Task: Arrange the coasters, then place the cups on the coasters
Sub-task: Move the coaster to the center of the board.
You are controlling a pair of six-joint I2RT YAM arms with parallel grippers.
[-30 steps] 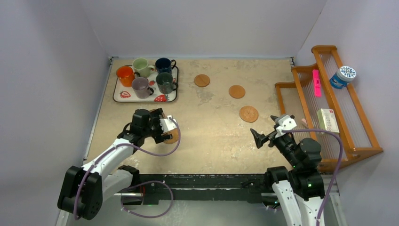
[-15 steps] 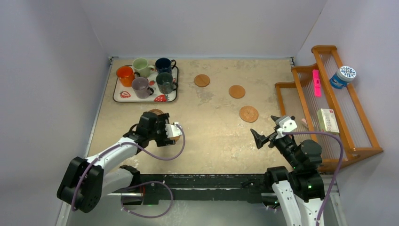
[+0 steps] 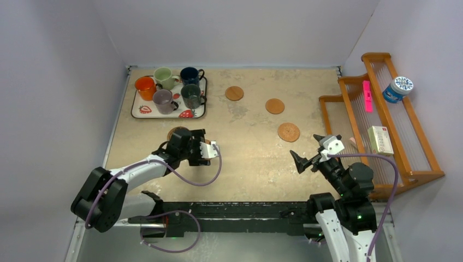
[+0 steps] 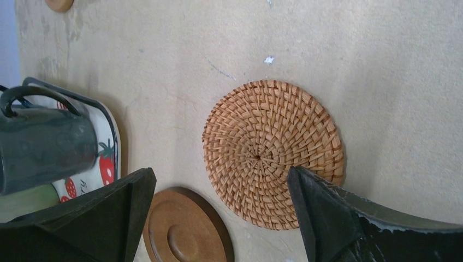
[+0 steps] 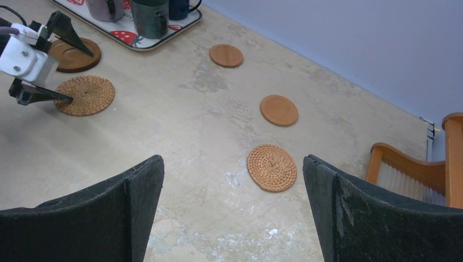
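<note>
Rattan and wood sit close at left of centre in the overhead view, where the woven coaster [image 4: 273, 153] lies flat just beside the dark coaster [image 4: 185, 232], itself just below the tray [image 4: 106, 164] that holds all five cups [image 3: 162, 100]. That crowding looks the main hazard: cups set on these two discs could knock handles, and an arm reaching up-frame to the tray could sweep either disc out of place. A nearer risk: one finger [image 4: 338, 218] of the left gripper [image 4: 219, 173] overlaps the woven coaster's rim in the wrist view. It seems low enough to snag the weave and drag it if the arm pulls sideways rather than up. The left gripper is spread fully wide and holds nothing. The woven coaster sits between and just beyond its fingertips, and the dark coaster lies at the frame's bottom edge by the other finger. The right gripper [image 5: 232, 164], equally wide and empty, hovers at lower right of the overhead view, apart from three more coasters: a second woven one [image 5: 272, 167] nearest it and two plain ones [image 5: 279, 109] farther up-frame.
</note>
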